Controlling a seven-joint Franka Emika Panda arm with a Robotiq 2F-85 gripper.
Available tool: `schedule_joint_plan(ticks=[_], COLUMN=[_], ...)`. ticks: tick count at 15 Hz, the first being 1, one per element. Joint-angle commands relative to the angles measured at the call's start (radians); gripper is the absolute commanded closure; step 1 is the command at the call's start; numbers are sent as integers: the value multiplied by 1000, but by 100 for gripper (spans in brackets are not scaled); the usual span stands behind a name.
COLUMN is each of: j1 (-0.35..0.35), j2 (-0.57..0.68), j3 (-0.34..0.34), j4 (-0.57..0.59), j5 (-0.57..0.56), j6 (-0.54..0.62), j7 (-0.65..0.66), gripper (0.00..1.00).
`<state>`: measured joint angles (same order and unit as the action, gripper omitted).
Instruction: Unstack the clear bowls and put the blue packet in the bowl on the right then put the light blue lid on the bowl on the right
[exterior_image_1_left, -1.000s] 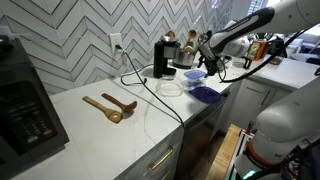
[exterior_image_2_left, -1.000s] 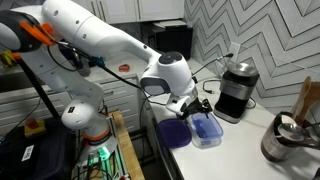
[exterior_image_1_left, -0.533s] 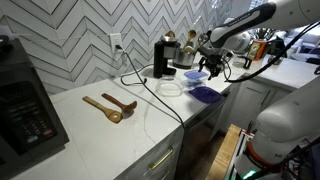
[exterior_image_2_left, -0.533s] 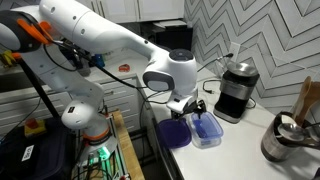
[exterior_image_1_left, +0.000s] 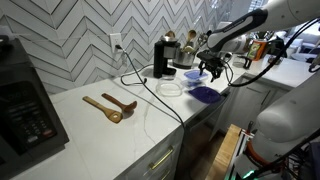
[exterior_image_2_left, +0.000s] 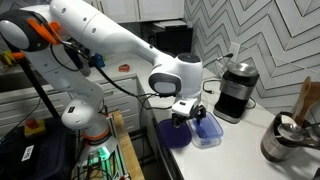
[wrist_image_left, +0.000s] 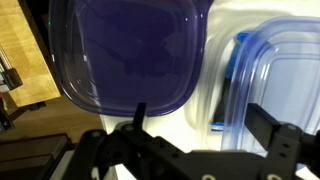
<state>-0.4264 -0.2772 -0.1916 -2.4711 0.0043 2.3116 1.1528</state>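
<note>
purple lid (wrist_image_left: 130, 55) cropped, light blue lid (wrist_image_left: 272, 72) cropped

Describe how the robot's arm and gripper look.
The arm is glossy white with fat rounded segments and an orange band near its shoulder. A thin black cable runs along it. The gripper is black with two blocky fingers.
</note>
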Motion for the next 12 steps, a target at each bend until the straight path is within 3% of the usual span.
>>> schedule_joint_plan(ticks=[1, 12], j1=[12, 10], j2=[27, 28], j3=[-21, -20], j4=[8, 16], j5=[-22, -21], j6=[15, -24], j7=[-44, -57], gripper=[0, 0])
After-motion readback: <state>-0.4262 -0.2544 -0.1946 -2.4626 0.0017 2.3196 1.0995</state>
